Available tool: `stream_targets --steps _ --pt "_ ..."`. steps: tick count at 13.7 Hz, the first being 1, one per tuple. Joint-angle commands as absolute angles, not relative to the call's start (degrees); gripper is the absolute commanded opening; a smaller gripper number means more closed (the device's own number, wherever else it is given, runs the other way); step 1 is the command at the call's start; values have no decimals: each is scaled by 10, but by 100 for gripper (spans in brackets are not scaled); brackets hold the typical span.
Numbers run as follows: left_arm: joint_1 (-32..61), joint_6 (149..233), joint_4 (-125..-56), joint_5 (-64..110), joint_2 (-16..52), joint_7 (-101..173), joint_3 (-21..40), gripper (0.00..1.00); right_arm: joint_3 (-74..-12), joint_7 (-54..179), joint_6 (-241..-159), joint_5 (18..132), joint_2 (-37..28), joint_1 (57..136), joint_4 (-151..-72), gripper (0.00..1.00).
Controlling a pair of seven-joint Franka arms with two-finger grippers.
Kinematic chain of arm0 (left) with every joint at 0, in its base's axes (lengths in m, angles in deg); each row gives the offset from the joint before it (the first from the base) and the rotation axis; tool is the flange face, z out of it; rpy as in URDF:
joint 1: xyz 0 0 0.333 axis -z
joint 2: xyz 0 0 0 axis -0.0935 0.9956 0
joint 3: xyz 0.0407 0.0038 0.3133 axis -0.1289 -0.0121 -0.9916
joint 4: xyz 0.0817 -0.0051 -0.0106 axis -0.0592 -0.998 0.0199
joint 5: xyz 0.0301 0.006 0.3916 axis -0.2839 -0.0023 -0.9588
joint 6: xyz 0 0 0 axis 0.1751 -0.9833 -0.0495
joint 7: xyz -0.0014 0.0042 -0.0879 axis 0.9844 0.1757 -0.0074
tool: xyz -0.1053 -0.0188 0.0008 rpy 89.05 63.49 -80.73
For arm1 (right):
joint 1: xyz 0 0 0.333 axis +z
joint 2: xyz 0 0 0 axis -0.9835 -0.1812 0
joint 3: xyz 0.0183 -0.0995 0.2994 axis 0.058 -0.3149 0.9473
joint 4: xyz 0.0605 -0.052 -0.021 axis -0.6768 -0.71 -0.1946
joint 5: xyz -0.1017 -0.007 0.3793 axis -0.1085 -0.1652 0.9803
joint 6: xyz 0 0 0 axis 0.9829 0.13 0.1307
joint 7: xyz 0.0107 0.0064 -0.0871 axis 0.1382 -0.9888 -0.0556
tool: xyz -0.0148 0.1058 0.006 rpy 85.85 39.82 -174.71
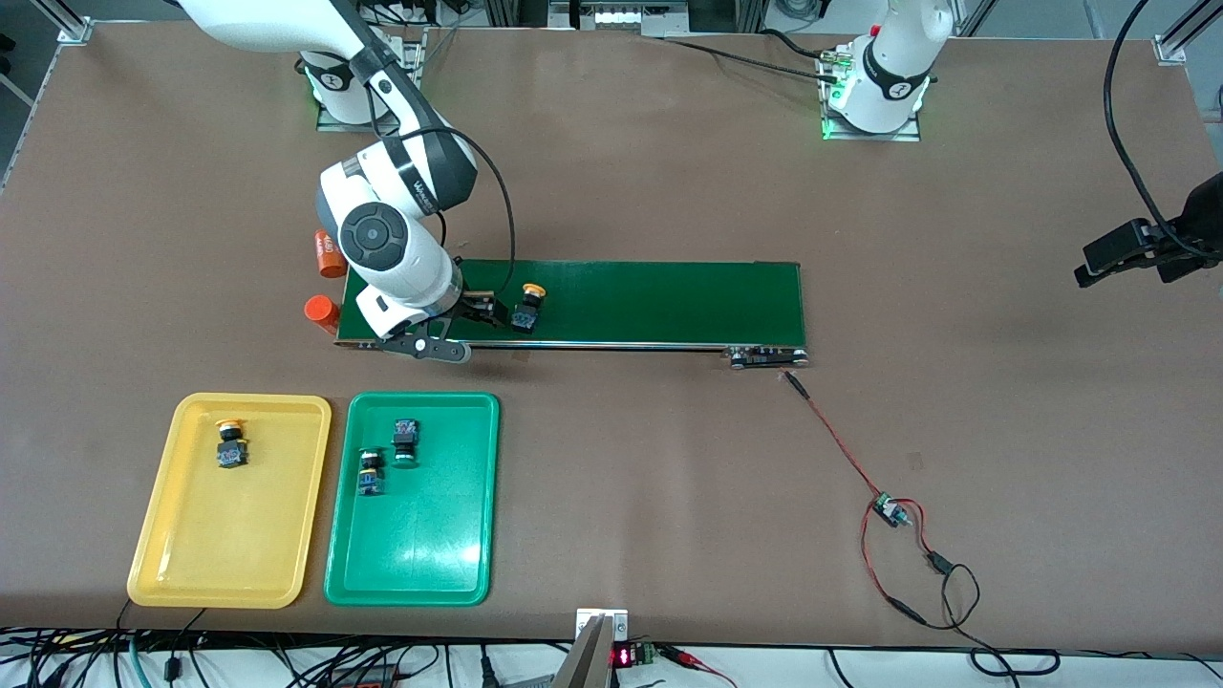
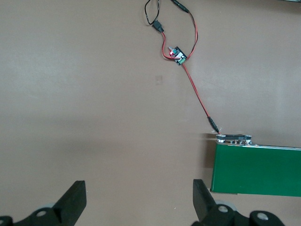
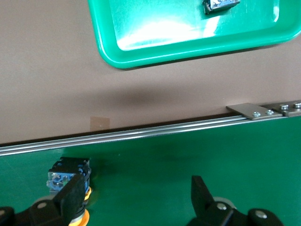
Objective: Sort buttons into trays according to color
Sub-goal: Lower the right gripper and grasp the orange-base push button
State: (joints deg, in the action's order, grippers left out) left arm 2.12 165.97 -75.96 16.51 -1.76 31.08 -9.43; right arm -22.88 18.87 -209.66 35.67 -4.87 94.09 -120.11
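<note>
With three buttons already in trays, we hold our right tool (image 1: 475, 315) spread wide over the conveyor belt (image 1: 659, 301), just beside the last yellow button (image 1: 526, 308), needing to straddle it; our left tool (image 2: 138, 200) waits spread.

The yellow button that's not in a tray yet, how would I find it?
Look for the long dark-green belt in the middle of the table. The button sits on it toward the right arm's end, just beside the right pincer, which is open. It is the only button on the belt; the other yellow one lies in the yellow tray.
</note>
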Motion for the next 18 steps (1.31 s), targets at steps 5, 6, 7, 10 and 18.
stream_targets --steps 5,6,7,10,18 --pt "19 1652 -757 165 -21 309 -87 100 -227 168 -2104 373 -55 943 -1210 100" --pt "19 1652 -758 165 -21 309 -87 100 -227 170 -2104 372 -57 945 -1210 100" --pt "19 1652 -759 165 -21 309 -88 100 -221 169 -2106 372 -57 946 -1209 100" --pt "18 1650 -760 165 -22 310 -88 100 -221 173 -2135 367 -29 948 -1231 100" --pt "18 1648 -759 166 -23 310 -87 100 -231 236 -2329 364 88 906 -1418 100"
